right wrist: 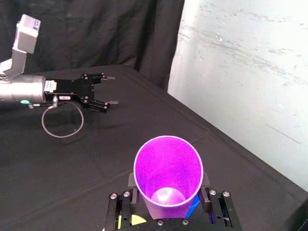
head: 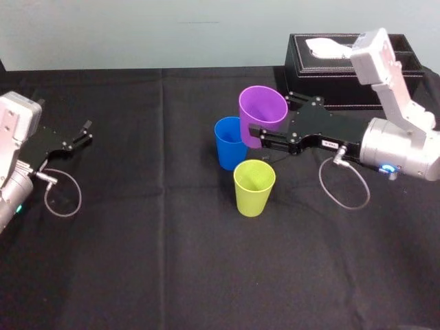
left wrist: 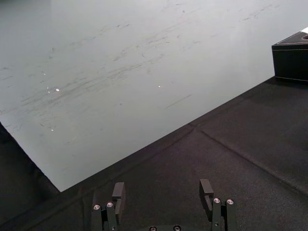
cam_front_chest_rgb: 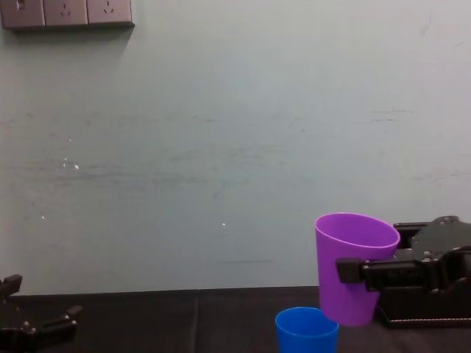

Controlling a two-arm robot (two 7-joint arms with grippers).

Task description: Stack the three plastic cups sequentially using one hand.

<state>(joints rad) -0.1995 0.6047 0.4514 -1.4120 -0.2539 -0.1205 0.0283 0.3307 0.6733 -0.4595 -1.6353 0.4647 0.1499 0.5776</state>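
my right gripper (head: 267, 122) is clamped on the purple cup (head: 261, 110), one flat finger on each side of its wall below the rim. the cup hangs in the air, mouth up and close to upright, with a slight lean. in the right wrist view i look straight down into the purple cup (right wrist: 168, 173), and a sliver of blue shows under its base.

the blue cup (head: 228, 144) stands on the black cloth (head: 172, 261) just beside my load, on my left of it. from the chest view the purple cup's base (cam_front_chest_rgb: 352, 312) sits about level with the rim of the blue cup (cam_front_chest_rgb: 306, 323) and off to its right, so the two are not yet lined up. that offset is what the coming move turns on: i judge i must carry the purple cup a little leftward until its axis runs down through the blue mouth, then lower it.

the yellow-green cup (head: 254, 187) stands nearer to my body, close in front of the other two and apart from them. i would keep my lower finger clear of its rim.

the black tissue box (head: 323, 75) sits behind my arm at the far edge. my left gripper (head: 82, 132) is parked well off on the left with its jaws spread and nothing in them, so the right arm is much the nearer one.
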